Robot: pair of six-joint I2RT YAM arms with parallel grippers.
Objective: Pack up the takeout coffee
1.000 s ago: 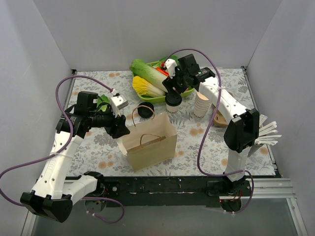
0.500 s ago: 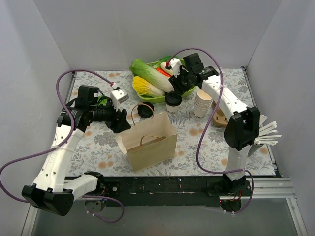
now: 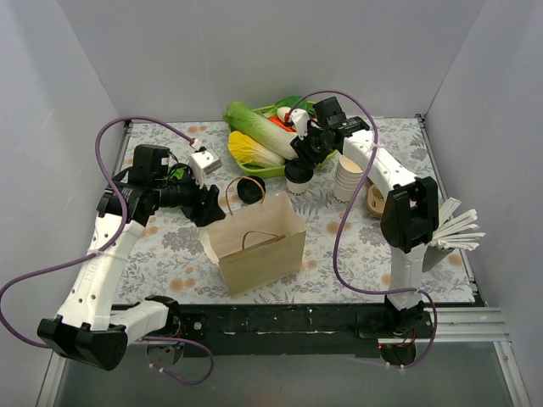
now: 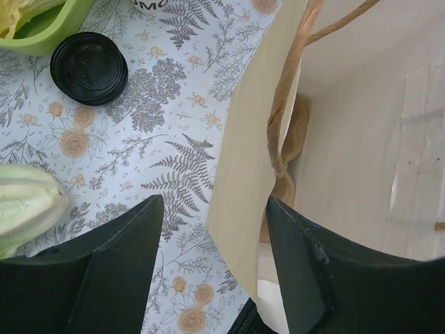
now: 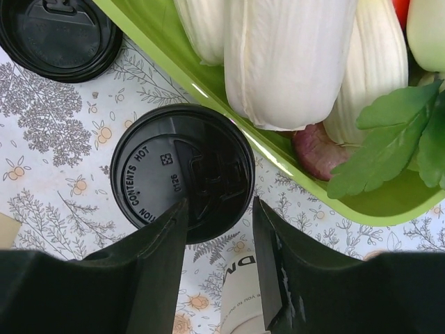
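Right gripper (image 5: 217,210) hangs over the takeout coffee (image 5: 177,170), a small cream-white paper cup with a round black plastic lid. Its fingers flank the near side of the cup at the lid. The jaws stand partly apart, and it cannot be told whether the pads bear on the cup wall.

The takeout coffee stands upright on the floral-patterned table cover (image 3: 339,246), far of the bag. It is just beside the near rim of the green plastic tray (image 5: 379,200) that holds the pale cabbage (image 5: 292,56). A loose round black plastic lid (image 5: 59,31) lies to its left. A stack of lidless cream paper cups (image 3: 348,182) stands to its right.

Left gripper (image 4: 213,202) straddles the left rim of the open brown paper bag (image 4: 243,174). Its jaws are apart and not clamped on the paper wall between them.

Step in hand, as judged: acquisition of the cup, with the bag mouth being attended to for loading.

Next move, as judged:
1. Confirm a firm grip on the cup body, not on the lid alone.
2. Lift straight up, clear of the tray rim.
3. Carry the cup near and left to the bag mouth, holding it upright.
4. Lower it between the bag handles.
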